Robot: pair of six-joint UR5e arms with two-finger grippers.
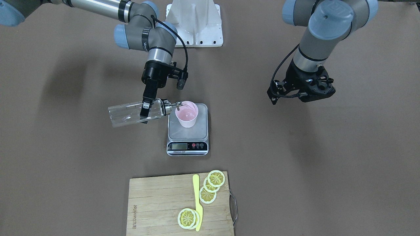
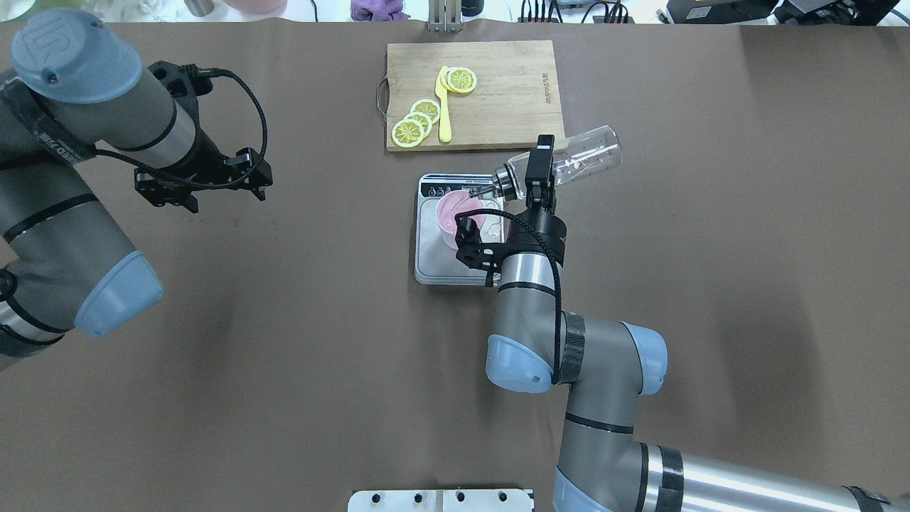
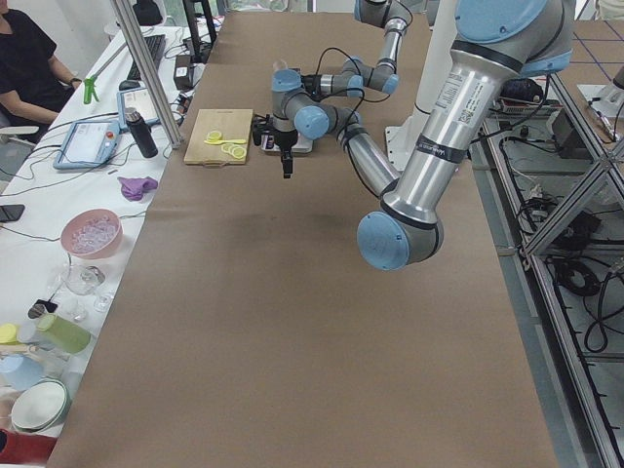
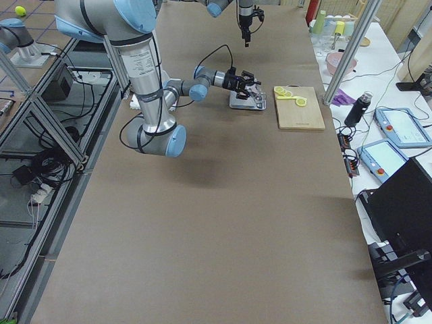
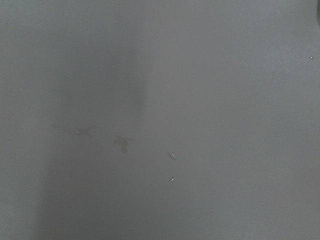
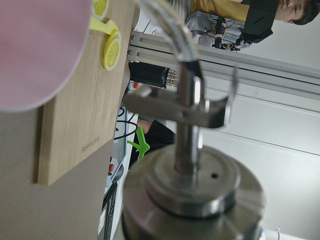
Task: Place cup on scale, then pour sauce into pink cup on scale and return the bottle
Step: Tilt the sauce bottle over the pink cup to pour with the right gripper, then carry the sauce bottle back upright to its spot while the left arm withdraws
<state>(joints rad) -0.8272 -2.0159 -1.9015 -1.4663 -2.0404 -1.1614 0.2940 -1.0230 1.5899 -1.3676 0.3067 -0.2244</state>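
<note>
Pouring, I judge, wants a slow, steady tilt, spout kept inside the rim. Right gripper [image 2: 544, 160] clamps the small clear glass bottle [image 2: 586, 156], nearly level, spout over the pale pink plastic cup [image 2: 455, 213] on the flat steel scale [image 2: 430, 259]; liquid in either is hard to see. Left gripper [image 2: 202, 185] hangs well aside, and I cannot tell how its jaws stand.

Clear glossy glass bottle [image 1: 128, 114], shiny metal cap [image 1: 167, 107]; matt pink plastic cup [image 1: 187, 118]; brushed steel scale [image 1: 187, 135]; grained wooden board [image 1: 157, 203] at 6 o'clock; matt brown table [image 1: 295, 164].
</note>
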